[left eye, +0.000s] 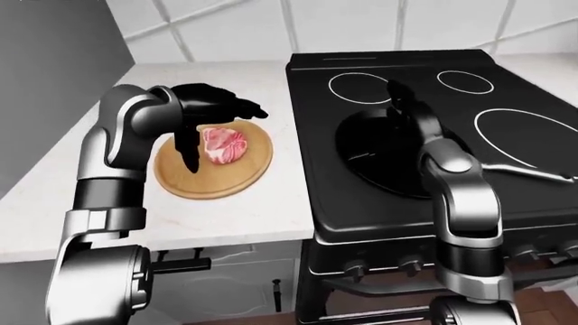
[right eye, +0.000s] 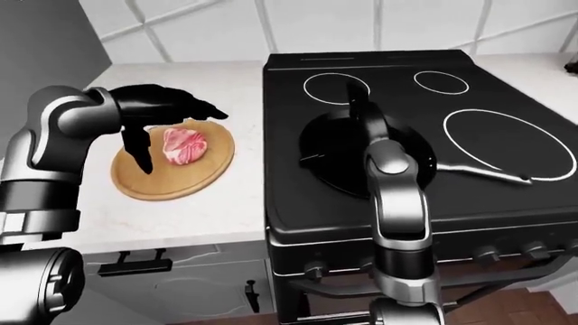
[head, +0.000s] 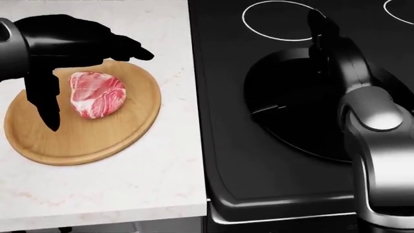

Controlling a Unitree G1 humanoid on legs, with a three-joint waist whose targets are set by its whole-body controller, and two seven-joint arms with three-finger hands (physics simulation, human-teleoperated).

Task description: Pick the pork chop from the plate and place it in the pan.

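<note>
The raw pork chop (head: 97, 99), pink with white marbling, lies on the round wooden plate (head: 97, 143) on the counter at the left of the head view. My left hand (head: 101, 91) hovers open just over it. Its thumb (head: 44, 104) points down at the chop's left side, and its fingers (head: 126, 48) reach past the chop's upper edge without closing on it. The black pan (head: 291, 111) sits on the black stove, its handle (right eye: 488, 174) running right. My right hand (left eye: 400, 100) stretches over the pan's upper rim with straight fingers, holding nothing.
The stove (left eye: 506, 88) has white burner rings above and to the right of the pan. The pale marble counter (head: 129, 189) ends at a near edge below the plate. A tiled wall (left eye: 361, 27) rises behind, and a grey panel (left eye: 45, 81) stands at the left.
</note>
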